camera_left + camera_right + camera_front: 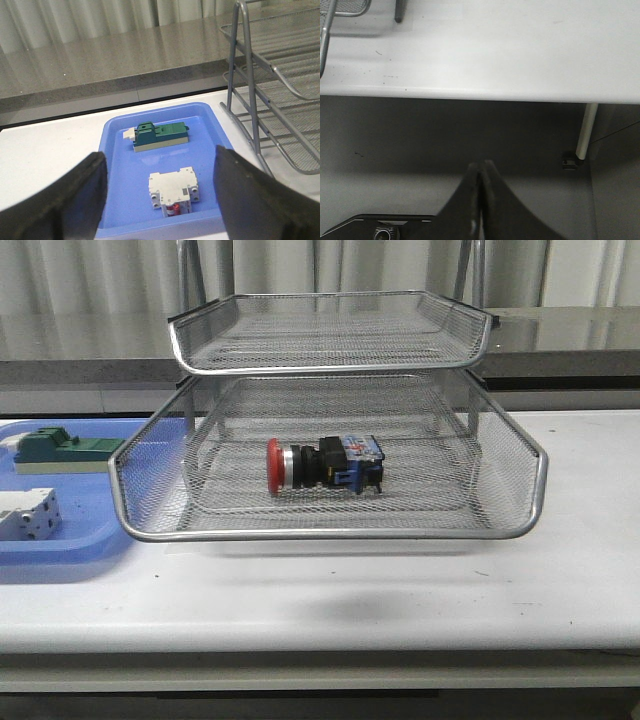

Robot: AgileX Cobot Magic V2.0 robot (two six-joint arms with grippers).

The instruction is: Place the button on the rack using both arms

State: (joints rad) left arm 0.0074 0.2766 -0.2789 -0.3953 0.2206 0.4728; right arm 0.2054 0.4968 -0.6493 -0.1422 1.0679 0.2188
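A: On the rack's (330, 530) lower tray, front view only: the button (322, 464) lies on its side, red cap leftward, ringed by mesh walls. Neither gripper appears there.

B: Wrist views?

A: Left gripper (160, 192) is spread wide above the blue tray (112, 150), well apart from the button. Right gripper (481, 200) is pressed closed, empty, beyond the table edge (470, 92).
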